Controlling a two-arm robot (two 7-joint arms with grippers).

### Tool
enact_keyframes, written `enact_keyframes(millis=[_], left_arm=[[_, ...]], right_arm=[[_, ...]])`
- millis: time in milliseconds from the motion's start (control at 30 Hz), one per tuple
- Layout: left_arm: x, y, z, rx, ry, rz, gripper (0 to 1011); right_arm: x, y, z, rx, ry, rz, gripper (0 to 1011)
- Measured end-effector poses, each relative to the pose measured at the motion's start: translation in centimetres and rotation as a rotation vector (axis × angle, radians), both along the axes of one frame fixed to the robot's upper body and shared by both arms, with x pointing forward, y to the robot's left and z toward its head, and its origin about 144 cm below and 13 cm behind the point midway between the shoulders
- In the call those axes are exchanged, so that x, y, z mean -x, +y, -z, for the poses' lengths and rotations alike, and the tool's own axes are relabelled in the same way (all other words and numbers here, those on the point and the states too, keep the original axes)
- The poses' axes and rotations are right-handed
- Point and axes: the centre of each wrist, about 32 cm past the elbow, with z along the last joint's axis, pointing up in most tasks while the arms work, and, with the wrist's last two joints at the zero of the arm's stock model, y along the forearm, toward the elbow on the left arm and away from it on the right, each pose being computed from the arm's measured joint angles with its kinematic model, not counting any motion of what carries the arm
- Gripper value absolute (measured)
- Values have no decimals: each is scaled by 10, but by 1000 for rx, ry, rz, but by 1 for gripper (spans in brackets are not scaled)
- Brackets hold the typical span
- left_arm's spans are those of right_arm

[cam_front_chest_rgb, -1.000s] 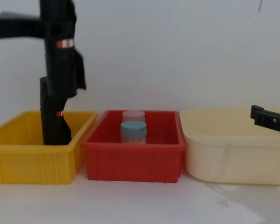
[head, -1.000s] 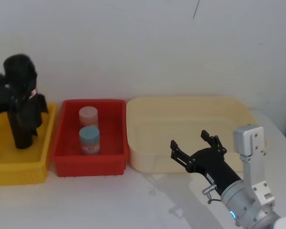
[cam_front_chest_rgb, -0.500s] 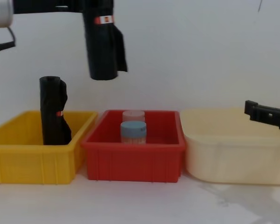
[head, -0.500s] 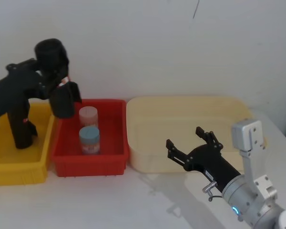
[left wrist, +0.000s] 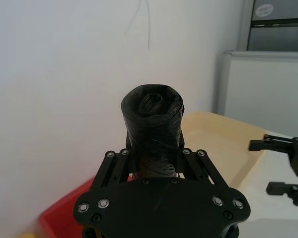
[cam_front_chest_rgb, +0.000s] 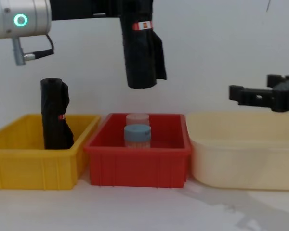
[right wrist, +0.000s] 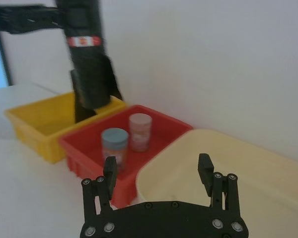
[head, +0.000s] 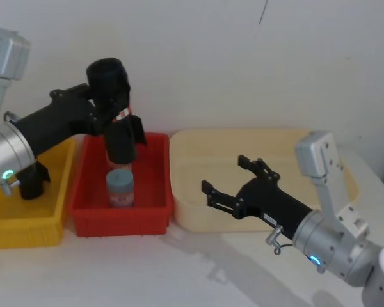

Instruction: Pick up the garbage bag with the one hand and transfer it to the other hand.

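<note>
Chest view: left gripper (head: 111, 112) clamps the garbage bag (cam_front_chest_rgb: 141, 62); wide-open right gripper (head: 225, 174) should grasp its free lower half.

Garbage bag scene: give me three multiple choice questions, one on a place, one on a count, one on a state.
1. Where is the garbage bag relative to the red bin? A inside it; B held above it; C beside it.
2. How many jars stand in the red bin? A one; B two; C four.
3. What state is the right gripper in? A open, empty; B shut on the garbage bag; C shut on a jar.
Answers: B, the left gripper holds it up. B, one blue-lidded, one pink. A, its fingers are spread, nothing between.
</note>
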Motion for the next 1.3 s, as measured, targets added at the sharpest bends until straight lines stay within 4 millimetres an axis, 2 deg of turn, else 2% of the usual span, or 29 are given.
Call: enact_keyframes(millis=[167, 400, 833, 1300], left_arm=[[-2, -7, 1, 6, 14, 33, 386], [-3, -14, 1, 14, 37, 75, 386], [-1, -24, -3, 5, 91, 137, 386], [-2, -31, -11, -33, 121, 184, 386]], right_arm=[[-9, 5, -14, 17, 12, -67, 1000], [-21, 12, -23, 31, 26, -118, 1000], [-37, 26, -24, 34, 28, -159, 1000], [-42, 36, -21, 16, 41, -206, 1000]])
